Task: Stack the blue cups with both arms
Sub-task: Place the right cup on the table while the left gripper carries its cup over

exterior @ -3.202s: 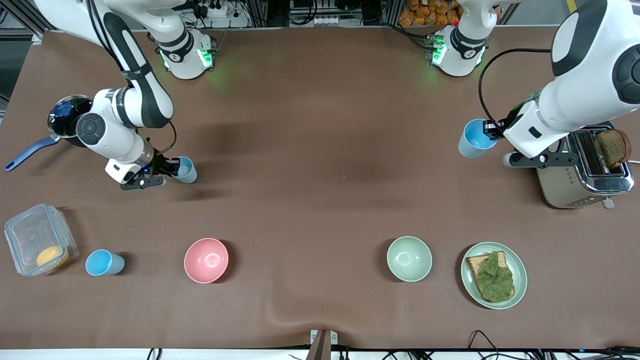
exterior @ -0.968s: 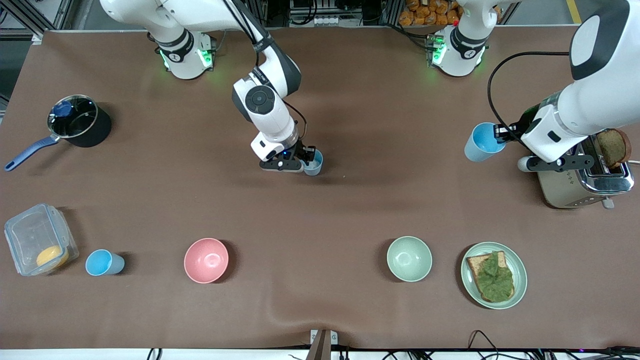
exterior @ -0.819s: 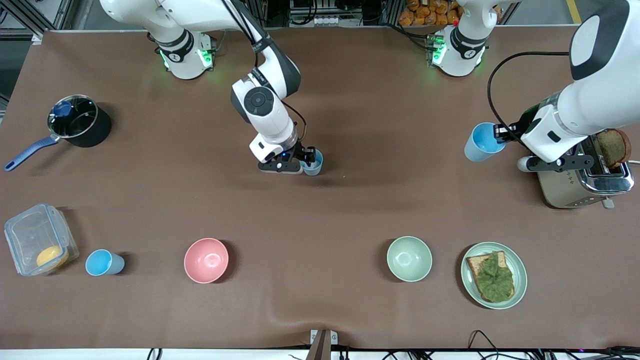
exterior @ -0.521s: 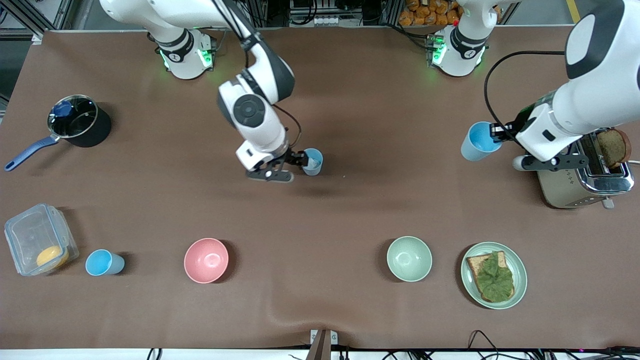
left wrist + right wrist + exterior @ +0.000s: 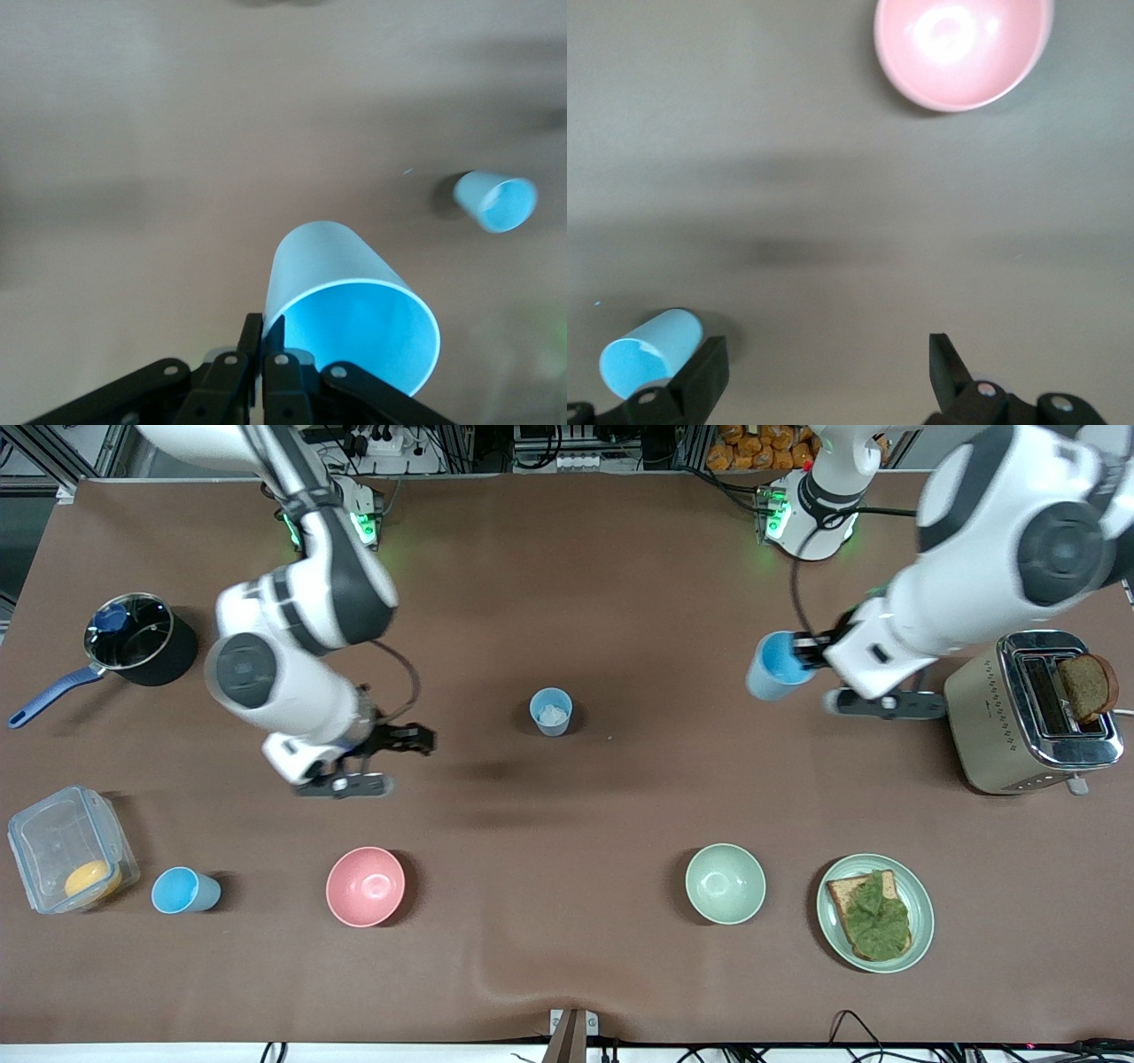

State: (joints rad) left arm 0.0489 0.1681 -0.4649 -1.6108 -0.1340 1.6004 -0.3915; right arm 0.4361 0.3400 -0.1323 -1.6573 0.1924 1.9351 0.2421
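One blue cup [image 5: 551, 711] stands upright on the middle of the brown table, free of both grippers; it also shows in the left wrist view [image 5: 496, 199] and the right wrist view [image 5: 651, 354]. My left gripper [image 5: 804, 654] is shut on the rim of a second blue cup [image 5: 769, 667], holding it tilted in the air over the table toward the left arm's end; its fingers [image 5: 255, 341] pinch the cup's wall [image 5: 350, 305]. My right gripper [image 5: 416, 740] is open and empty [image 5: 824, 372] over bare table. A third blue cup [image 5: 183, 891] stands beside the clear container.
A pink bowl [image 5: 365, 886] [image 5: 963, 49] and a pale green bowl [image 5: 725, 883] sit nearer the front camera. A plate with toast [image 5: 875, 912], a toaster [image 5: 1028, 713], a dark pot [image 5: 133, 638] and a clear container [image 5: 66, 850] stand at the table's ends.
My right gripper let go of the cup in the middle of the table and drew back toward the right arm's end. My left gripper carried its cup toward the middle.
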